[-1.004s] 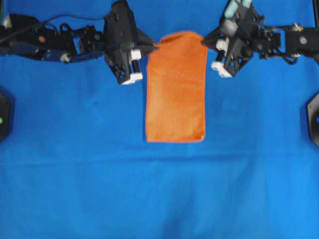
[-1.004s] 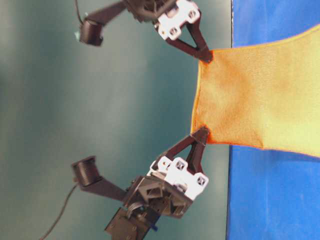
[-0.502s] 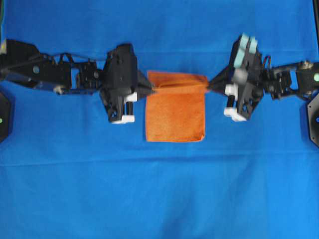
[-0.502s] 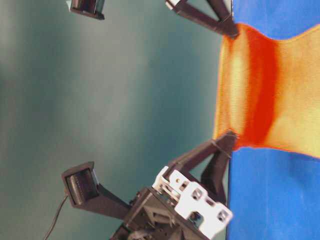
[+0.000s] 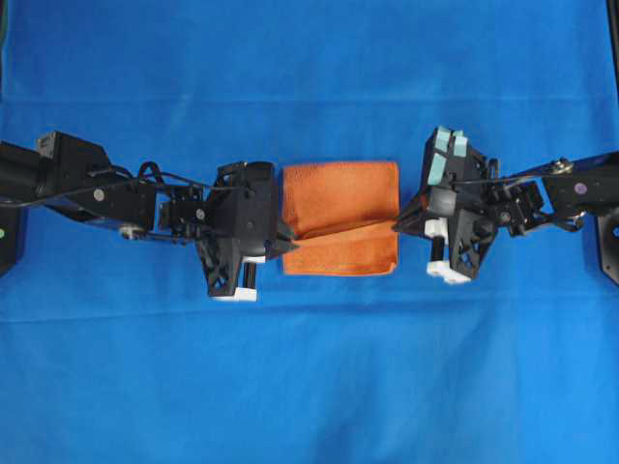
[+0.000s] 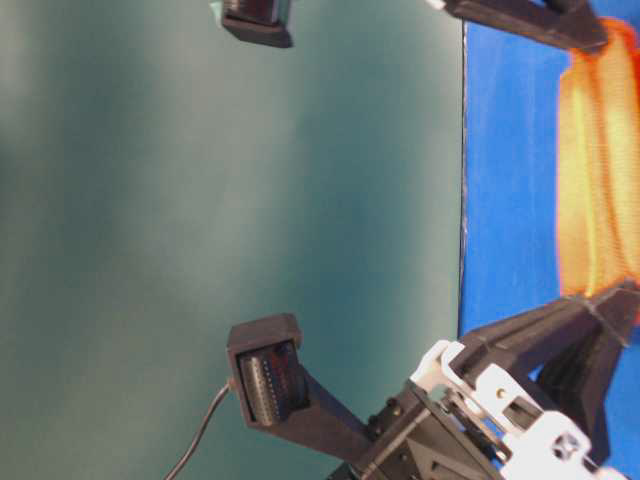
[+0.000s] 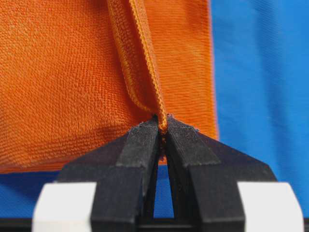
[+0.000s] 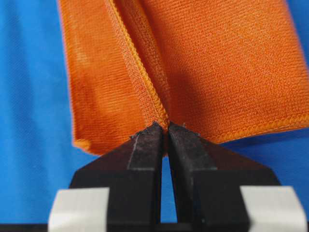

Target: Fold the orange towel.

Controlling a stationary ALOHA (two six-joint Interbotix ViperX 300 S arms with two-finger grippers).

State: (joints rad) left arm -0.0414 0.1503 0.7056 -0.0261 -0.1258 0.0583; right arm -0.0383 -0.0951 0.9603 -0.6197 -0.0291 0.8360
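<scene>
The orange towel (image 5: pixel 338 198) lies on the blue cloth at the centre, its far half pulled over the near half. My left gripper (image 5: pixel 288 245) is shut on the towel's left corner (image 7: pixel 161 116). My right gripper (image 5: pixel 397 223) is shut on the right corner (image 8: pixel 161 123). The carried hem runs between the two grippers, held a little above the lower layer (image 7: pixel 58 87). In the table-level view the towel (image 6: pixel 595 180) hangs as a doubled band between the two sets of fingers. In the right wrist view the lower layer (image 8: pixel 231 67) spreads flat beyond the jaws.
The blue cloth (image 5: pixel 309 387) covers the whole table. Both arms reach in from the sides at mid height. Black fixtures sit at the left edge (image 5: pixel 8 237) and the right edge (image 5: pixel 609 242). A dark green wall (image 6: pixel 200 200) fills the background of the table-level view.
Both grippers have carried the towel's far edge toward the near edge, from the far side down over the towel. The visible towel went from a long rectangle to about half that length.
</scene>
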